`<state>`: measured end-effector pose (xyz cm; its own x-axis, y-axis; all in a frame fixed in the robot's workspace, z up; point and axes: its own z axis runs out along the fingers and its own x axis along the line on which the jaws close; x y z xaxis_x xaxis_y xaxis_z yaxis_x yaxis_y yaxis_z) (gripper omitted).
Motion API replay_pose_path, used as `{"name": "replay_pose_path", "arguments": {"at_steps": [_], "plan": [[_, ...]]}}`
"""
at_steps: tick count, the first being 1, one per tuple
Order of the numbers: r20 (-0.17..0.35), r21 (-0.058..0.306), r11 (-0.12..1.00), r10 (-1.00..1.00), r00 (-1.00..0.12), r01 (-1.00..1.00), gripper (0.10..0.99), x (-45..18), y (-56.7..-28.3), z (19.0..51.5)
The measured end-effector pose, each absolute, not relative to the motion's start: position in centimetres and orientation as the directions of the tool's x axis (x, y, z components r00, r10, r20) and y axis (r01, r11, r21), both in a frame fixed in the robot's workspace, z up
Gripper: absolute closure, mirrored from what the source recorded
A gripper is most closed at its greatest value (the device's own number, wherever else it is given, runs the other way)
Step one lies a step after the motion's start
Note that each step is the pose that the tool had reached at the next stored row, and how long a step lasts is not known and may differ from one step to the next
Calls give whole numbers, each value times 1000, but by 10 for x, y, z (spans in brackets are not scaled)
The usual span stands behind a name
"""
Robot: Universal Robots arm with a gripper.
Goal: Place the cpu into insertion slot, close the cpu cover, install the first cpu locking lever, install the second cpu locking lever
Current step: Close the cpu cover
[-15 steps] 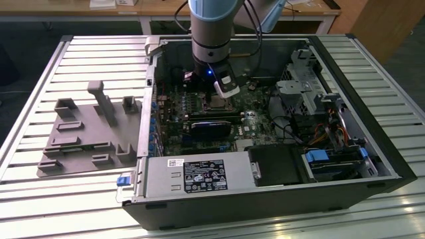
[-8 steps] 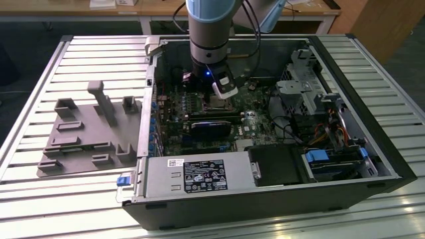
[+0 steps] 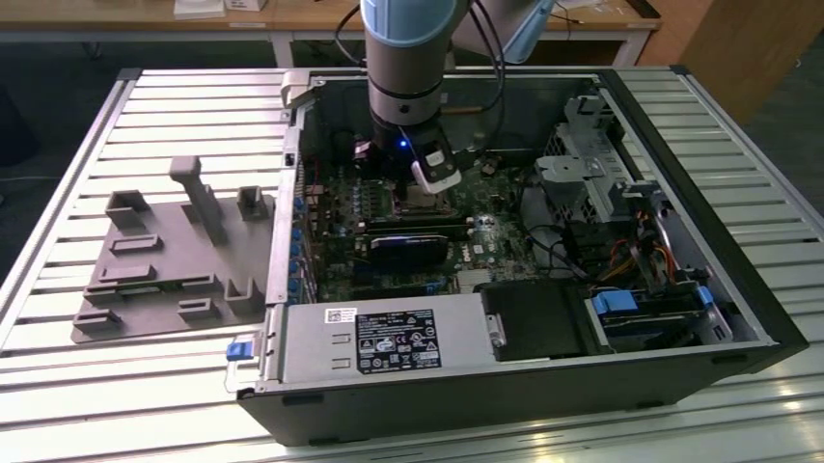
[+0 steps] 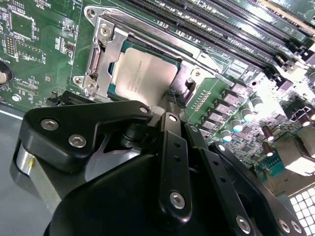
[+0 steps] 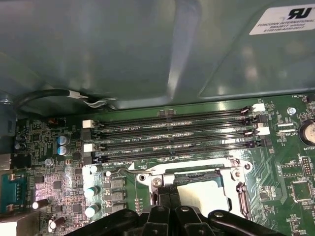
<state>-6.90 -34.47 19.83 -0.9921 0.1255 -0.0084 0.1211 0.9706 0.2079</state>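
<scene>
The gripper [image 4: 170, 107] (closed together, holding nothing) sits at the edge of the seated cpu [image 4: 145, 73].

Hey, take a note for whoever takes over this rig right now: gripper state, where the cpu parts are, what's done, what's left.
Gripper: jaws shut, tip at the edge of the insertion slot.
Cpu: seated in the slot.
Cpu cover: looks down flat around it.
Done: cpu placed, cover apparently closed.
Left: locking levers; one lies beside the memory slots, latching unclear.
</scene>
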Motion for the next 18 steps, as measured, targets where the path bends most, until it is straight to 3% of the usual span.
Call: {"name": "replay_pose_path", "arguments": {"at_steps": [18], "plan": [[-8, 208, 971, 126, -992, 121, 984, -67, -345, 203]]}}
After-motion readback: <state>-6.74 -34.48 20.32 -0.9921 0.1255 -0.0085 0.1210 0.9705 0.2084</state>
